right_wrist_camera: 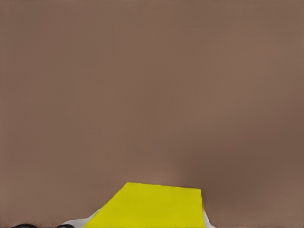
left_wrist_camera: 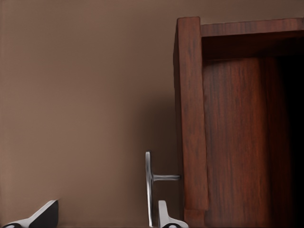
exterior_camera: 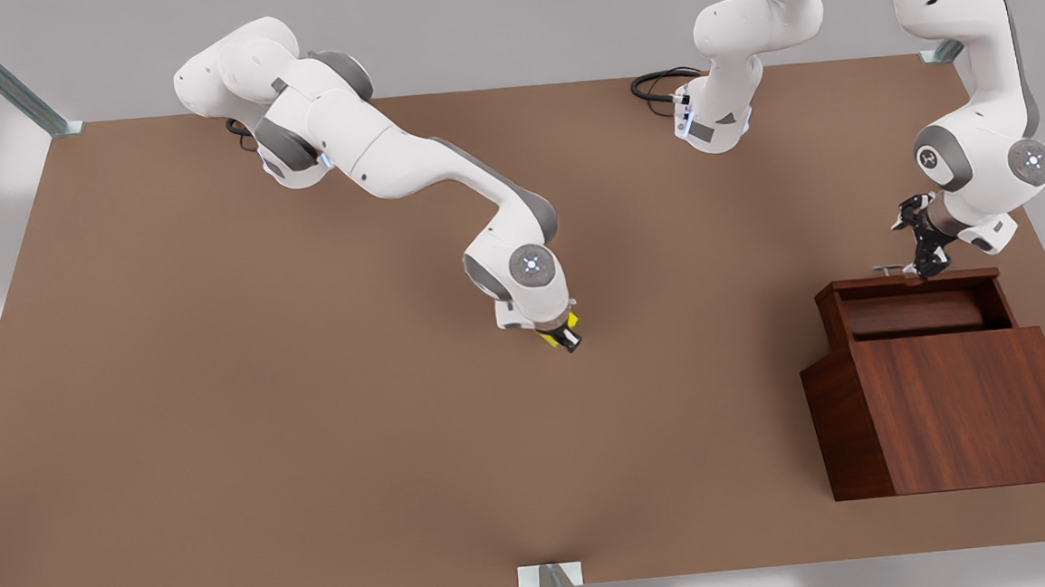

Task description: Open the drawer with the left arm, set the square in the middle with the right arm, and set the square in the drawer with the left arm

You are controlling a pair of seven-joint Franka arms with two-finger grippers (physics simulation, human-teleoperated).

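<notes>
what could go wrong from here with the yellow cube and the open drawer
1. The right gripper carries the square low over the table near the middle; a release before it touches down might let it tumble or roll.
2. The left gripper sits open right by the drawer handle; swinging away, a fingertip could catch the bar and drag the drawer.
3. The drawer's opening looks shallow, so the later drop needs careful aim.

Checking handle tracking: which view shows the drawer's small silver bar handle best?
The left wrist view: the small silver bar handle stands clear against the brown tabletop. The front view shows a sliver by the left gripper. The right wrist view faces tabletop.
</notes>
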